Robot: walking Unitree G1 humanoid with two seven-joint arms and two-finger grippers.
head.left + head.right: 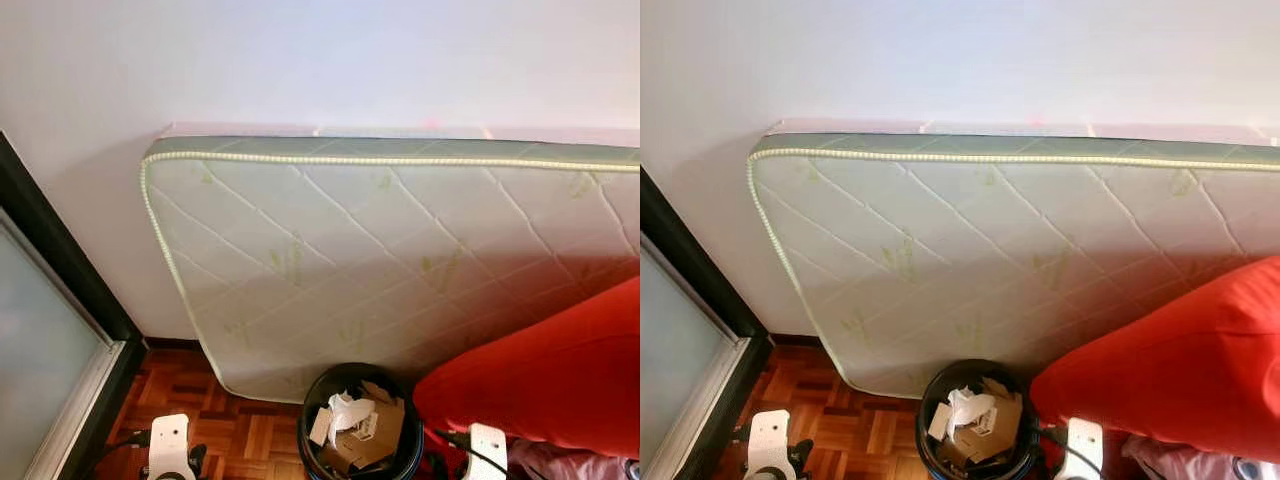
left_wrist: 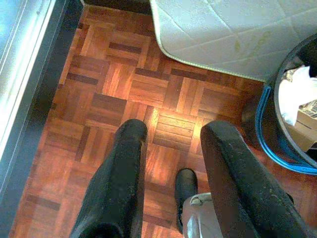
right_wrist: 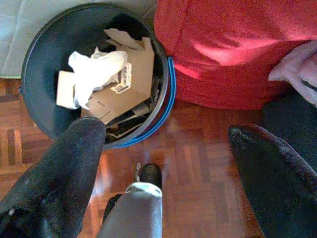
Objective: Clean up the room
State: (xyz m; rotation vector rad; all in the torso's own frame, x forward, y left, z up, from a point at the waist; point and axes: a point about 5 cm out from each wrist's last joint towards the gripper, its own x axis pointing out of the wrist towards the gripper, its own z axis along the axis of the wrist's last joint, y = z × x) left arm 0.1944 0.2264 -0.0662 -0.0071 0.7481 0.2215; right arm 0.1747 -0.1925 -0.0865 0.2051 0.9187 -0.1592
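Note:
A black trash bin [image 1: 360,425] with a blue band stands on the parquet floor against a leaning mattress. It holds brown cardboard pieces [image 3: 131,84] and crumpled white paper [image 3: 96,67]. My right gripper [image 3: 168,131] hangs open over the floor just beside the bin, one of its fingers [image 3: 74,163] near the bin's rim, with nothing between the fingers. My left gripper [image 2: 176,131] is also open and empty above bare parquet, with the bin [image 2: 292,114] off to its side.
A quilted white-green mattress [image 1: 400,250] leans on the wall. A big red cushion [image 1: 545,380] lies right of the bin, with a pale pink cloth [image 3: 297,69] beside it. A dark-framed glass door [image 1: 40,350] runs along the left. Open parquet [image 1: 230,425] lies between door and bin.

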